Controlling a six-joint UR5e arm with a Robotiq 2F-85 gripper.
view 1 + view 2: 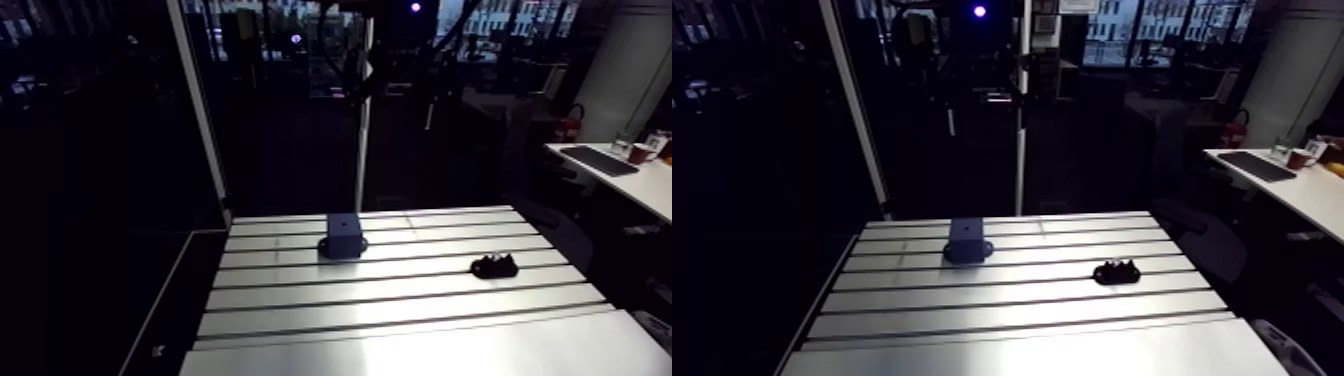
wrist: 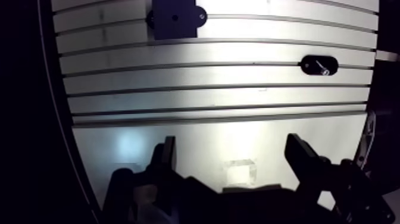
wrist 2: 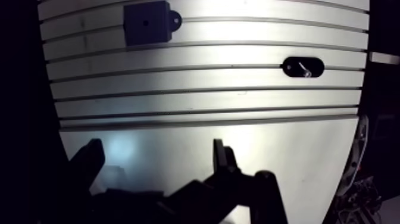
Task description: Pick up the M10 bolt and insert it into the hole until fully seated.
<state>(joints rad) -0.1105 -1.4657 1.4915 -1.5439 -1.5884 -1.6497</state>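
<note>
My tool [image 2: 232, 149], spread and empty, hovers over the desk's [image 2: 178, 98] smooth near edge. The M10 bolt [image 2: 322, 68] lies in a black holder [image 2: 309, 63] near the right edge. The holed block [image 2: 174, 18] stands near the far edge, with bare slots between them.

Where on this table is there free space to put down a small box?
The smooth front strip of the table, under the open gripper, is bare. So are the slotted rows between the dark block and the black bolt holder. Only those two spots are occupied.
</note>
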